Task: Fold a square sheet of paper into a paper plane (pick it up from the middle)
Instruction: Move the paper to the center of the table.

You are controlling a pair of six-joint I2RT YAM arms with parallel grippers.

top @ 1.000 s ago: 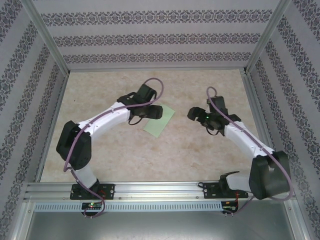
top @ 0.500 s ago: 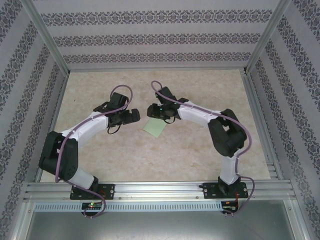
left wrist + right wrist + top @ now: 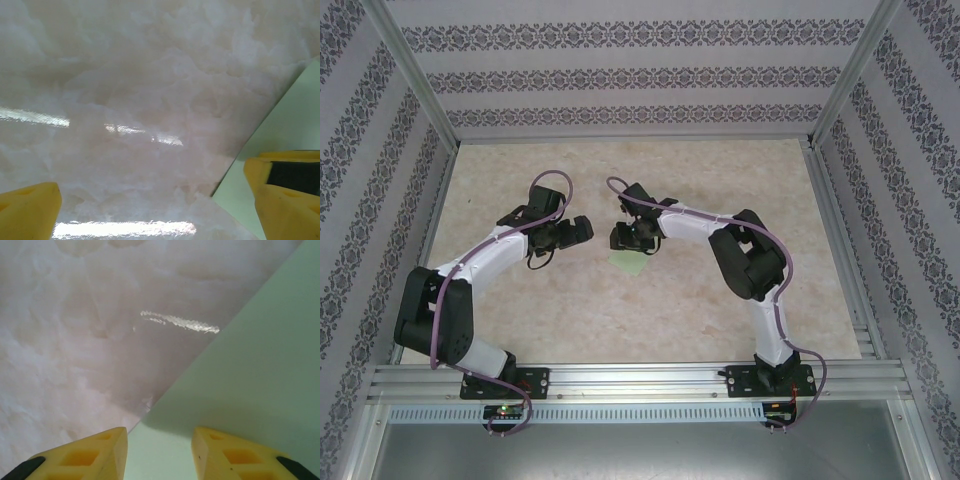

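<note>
The oblong sheet of paper (image 3: 631, 263) is pale mint green and lies on the marbled table near the middle, mostly covered from above by my right gripper (image 3: 623, 240). In the right wrist view the paper (image 3: 250, 365) spreads under the right gripper (image 3: 160, 455). Its yellow fingers (image 3: 85, 457) stand apart at a narrow gap with the sheet's surface and left edge between them. My left gripper (image 3: 582, 230) sits just left of the sheet. In the left wrist view the left gripper (image 3: 155, 210) is wide open over bare table, with the paper (image 3: 295, 115) by its right finger.
The beige marbled table top (image 3: 720, 310) is fenced by aluminium rails, with the front rail (image 3: 640, 380) near the arm bases. Patterned walls (image 3: 630, 80) close in the back and both sides. Free table lies in front of and behind the sheet.
My right arm swung left from the right side onto the paper, and its jaws narrowed. My left gripper drew back left off the sheet and opened wider.
</note>
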